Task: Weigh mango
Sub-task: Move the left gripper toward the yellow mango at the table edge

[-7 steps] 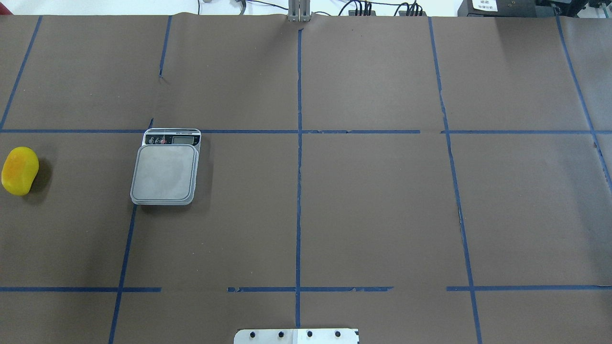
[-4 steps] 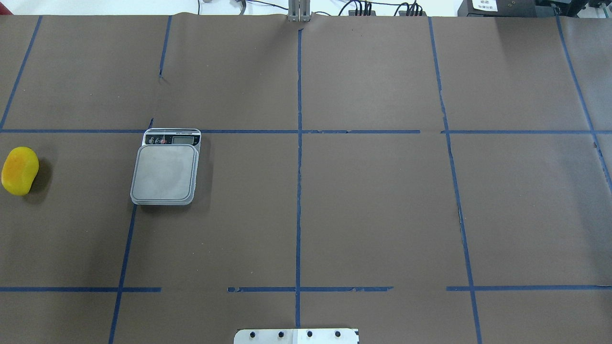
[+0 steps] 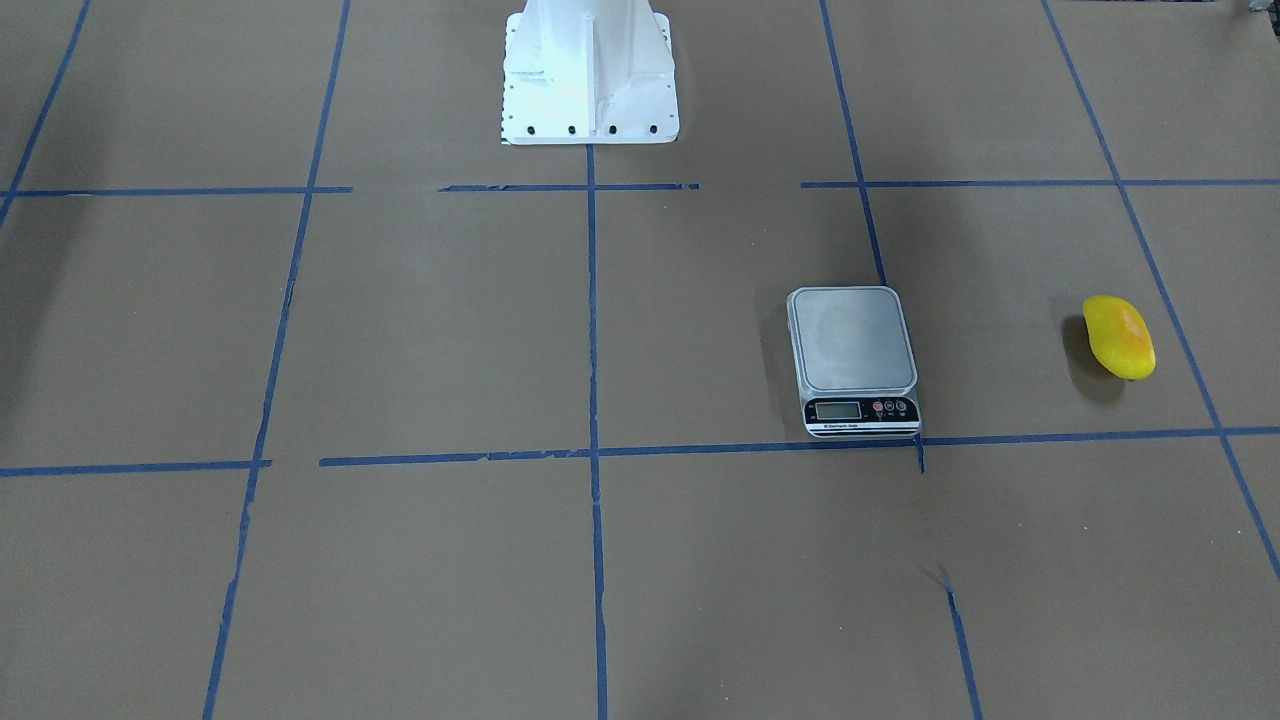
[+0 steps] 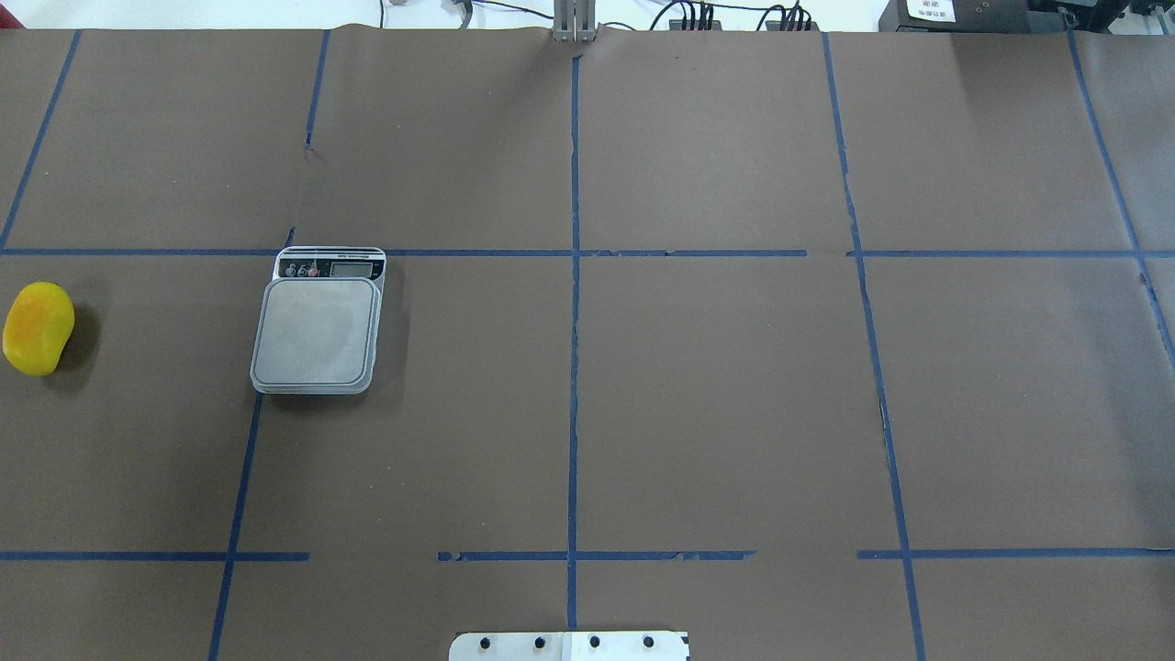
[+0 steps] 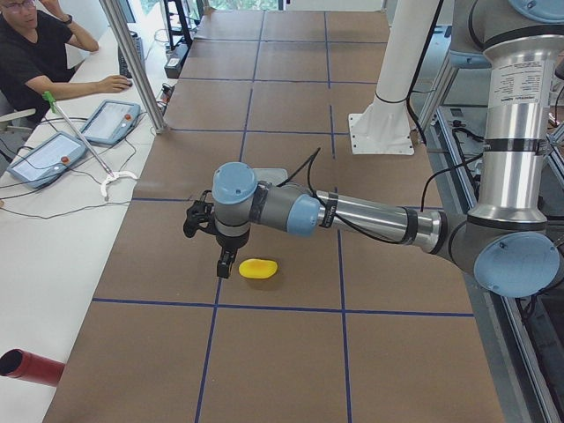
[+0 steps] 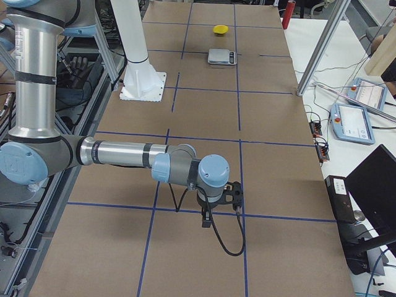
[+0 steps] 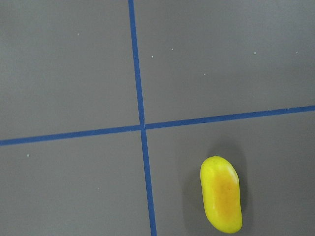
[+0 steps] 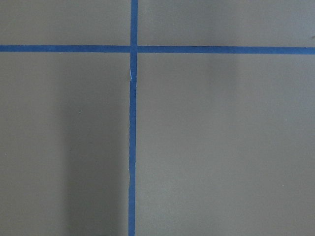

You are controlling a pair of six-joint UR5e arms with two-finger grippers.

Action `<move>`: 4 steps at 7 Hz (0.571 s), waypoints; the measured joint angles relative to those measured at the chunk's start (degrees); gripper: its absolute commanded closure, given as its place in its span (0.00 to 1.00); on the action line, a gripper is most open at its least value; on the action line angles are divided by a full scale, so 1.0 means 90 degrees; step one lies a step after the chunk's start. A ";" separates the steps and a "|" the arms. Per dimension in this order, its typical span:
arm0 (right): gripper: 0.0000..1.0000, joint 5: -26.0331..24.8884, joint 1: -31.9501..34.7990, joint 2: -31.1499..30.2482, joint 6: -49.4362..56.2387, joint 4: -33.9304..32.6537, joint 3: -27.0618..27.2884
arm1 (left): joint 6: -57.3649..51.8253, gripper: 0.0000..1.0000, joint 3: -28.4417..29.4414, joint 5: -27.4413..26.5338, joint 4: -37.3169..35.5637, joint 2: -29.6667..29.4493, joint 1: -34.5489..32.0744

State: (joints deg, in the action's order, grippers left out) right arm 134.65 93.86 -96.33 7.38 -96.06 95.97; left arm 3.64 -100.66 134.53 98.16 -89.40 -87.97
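The mango (image 4: 38,328) lies on the brown table at the far left of the overhead view, yellow with an orange blush. It also shows in the front view (image 3: 1120,337), the left side view (image 5: 257,267) and the left wrist view (image 7: 222,194). The silver scale (image 4: 318,330) stands to its right with a bare platform (image 3: 853,340). My left gripper (image 5: 220,264) hangs above the table just beside the mango. My right gripper (image 6: 207,221) hangs over the table's other end, far from the scale (image 6: 222,56). I cannot tell whether either is open or shut.
Blue tape lines grid the brown table cover (image 4: 716,395). The white robot pedestal (image 3: 588,70) stands at the table's middle edge. An operator (image 5: 35,53) sits with tablets (image 5: 110,119) past the far edge. A metal pole (image 5: 132,62) stands there.
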 measured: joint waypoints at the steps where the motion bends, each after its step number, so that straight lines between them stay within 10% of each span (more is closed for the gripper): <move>1: 0.00 0.0000 0.0000 0.0000 0.0000 0.0000 -0.0001 | 0.0411 0.00 -0.0010 -0.0089 0.0326 0.0026 0.0273; 4: 0.00 0.0000 0.0000 0.0000 0.0000 0.0000 -0.0009 | 0.2568 0.00 0.0418 -0.0691 0.2375 0.0575 0.1459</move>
State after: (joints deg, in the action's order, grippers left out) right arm 134.65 93.87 -96.33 7.39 -96.06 95.89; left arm 26.75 -96.90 128.31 119.53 -84.23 -74.84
